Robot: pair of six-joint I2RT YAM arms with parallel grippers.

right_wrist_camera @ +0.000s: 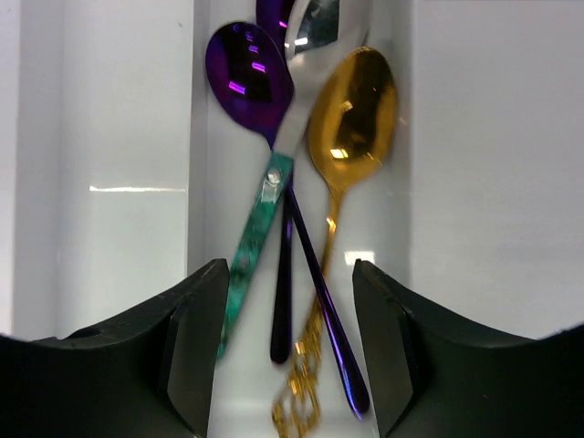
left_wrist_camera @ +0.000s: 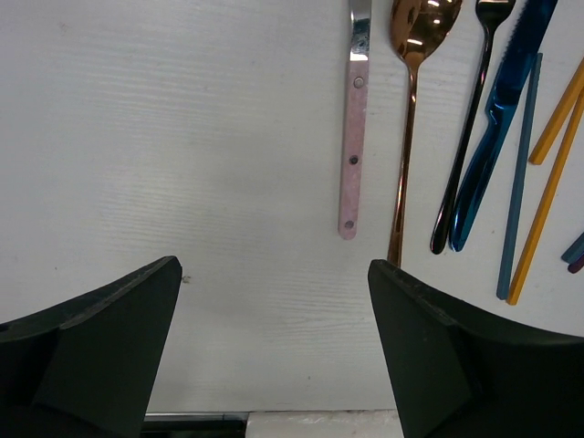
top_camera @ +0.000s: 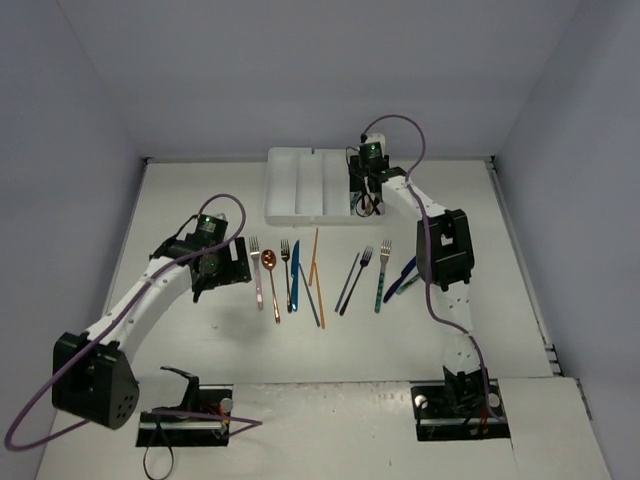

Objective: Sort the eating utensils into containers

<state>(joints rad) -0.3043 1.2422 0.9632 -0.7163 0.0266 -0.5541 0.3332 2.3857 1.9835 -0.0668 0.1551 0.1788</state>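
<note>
Spoons lie crossed in one narrow compartment of the white tray (top_camera: 290, 190) at top centre of the overhead view: a purple spoon (right_wrist_camera: 248, 78), a gold spoon (right_wrist_camera: 354, 105) and a teal-handled spoon (right_wrist_camera: 258, 228). The right gripper (right_wrist_camera: 290, 274) hangs over them, jaws parted and empty. The left gripper (left_wrist_camera: 272, 274) is spread wide over the table (left_wrist_camera: 182, 137), grasping nothing. A pink-handled fork (left_wrist_camera: 352, 137) and a copper spoon (left_wrist_camera: 422, 32) lie at the upper right of its view.

This looks like a robotics lab test cell. A bare white tabletop (top_camera: 200, 340) is boxed in by blank grey walls (top_camera: 300, 70). The left arm (top_camera: 140, 300) and right arm (top_camera: 445, 250) are bolted at its near edge, trailing purple cables (top_camera: 404, 117).
</note>
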